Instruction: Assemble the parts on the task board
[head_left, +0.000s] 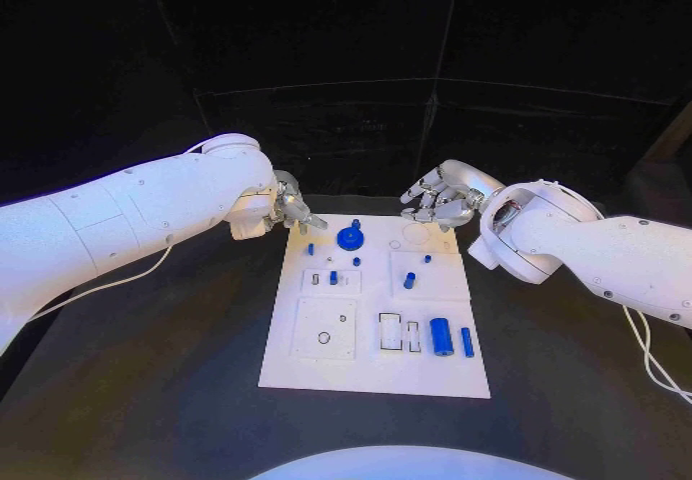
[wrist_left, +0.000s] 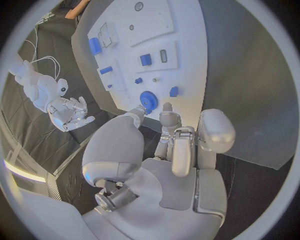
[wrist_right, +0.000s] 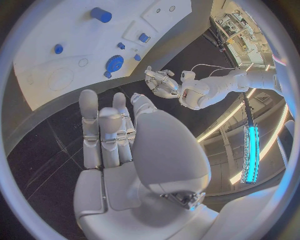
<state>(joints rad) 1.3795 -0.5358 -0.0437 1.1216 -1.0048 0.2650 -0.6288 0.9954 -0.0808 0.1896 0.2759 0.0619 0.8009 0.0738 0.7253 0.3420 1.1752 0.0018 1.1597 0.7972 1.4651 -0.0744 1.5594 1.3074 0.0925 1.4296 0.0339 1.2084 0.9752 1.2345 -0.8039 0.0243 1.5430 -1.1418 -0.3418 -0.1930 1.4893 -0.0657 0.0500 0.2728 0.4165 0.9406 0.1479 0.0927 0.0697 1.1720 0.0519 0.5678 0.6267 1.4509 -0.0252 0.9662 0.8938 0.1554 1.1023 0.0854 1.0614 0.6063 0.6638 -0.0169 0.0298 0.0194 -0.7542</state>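
Note:
The white task board (head_left: 372, 376) lies in the middle of the black table. A blue round part (head_left: 351, 238) stands near its far edge, with small blue pieces (head_left: 333, 277) around it. A thick blue cylinder (head_left: 441, 336) and a thin blue pin (head_left: 467, 341) lie at the near right. My left hand (head_left: 289, 209) hovers at the board's far left corner, fingers apart and empty. My right hand (head_left: 440, 205) hovers at the far right corner, also empty. The left wrist view shows the left hand (wrist_left: 178, 142) just short of the round part (wrist_left: 148, 100). The right wrist view shows the right hand's (wrist_right: 109, 130) fingers stretched toward the board (wrist_right: 37, 60).
Black table (head_left: 173, 340) surrounds the board on all sides. Recesses and outlines (head_left: 325, 330) mark the board's near left. The right hand (wrist_left: 70, 113) appears in the left wrist view, and the left hand (wrist_right: 161, 83) in the right wrist view.

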